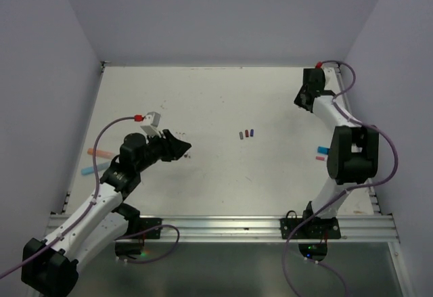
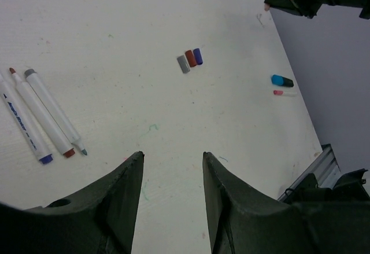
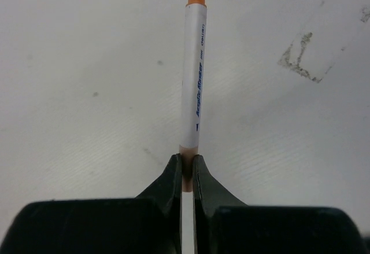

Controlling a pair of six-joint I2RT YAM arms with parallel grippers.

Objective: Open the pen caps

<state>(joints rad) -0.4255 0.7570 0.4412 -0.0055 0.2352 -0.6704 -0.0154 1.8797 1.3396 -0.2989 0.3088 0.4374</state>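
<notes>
Pen parts are lying spread across a table (image 1: 223, 101) between two arms.
At the centre, three caps (image 1: 247, 134) are sitting in a row. Near the right edge, two markers are lying together, and two markers (image 1: 98, 153) are lying near the left edge. Side by side, three pens (image 2: 40, 118) are lying ahead and left of the left gripper (image 2: 172, 158). At the far right corner, the right gripper (image 3: 188, 161) is pinching a fourth pen (image 3: 195, 74).

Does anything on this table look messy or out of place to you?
Only minor things: a dark smudge stains the white table beside the pen held in the right claw, and three loose caps lie side by side mid-table.
</notes>
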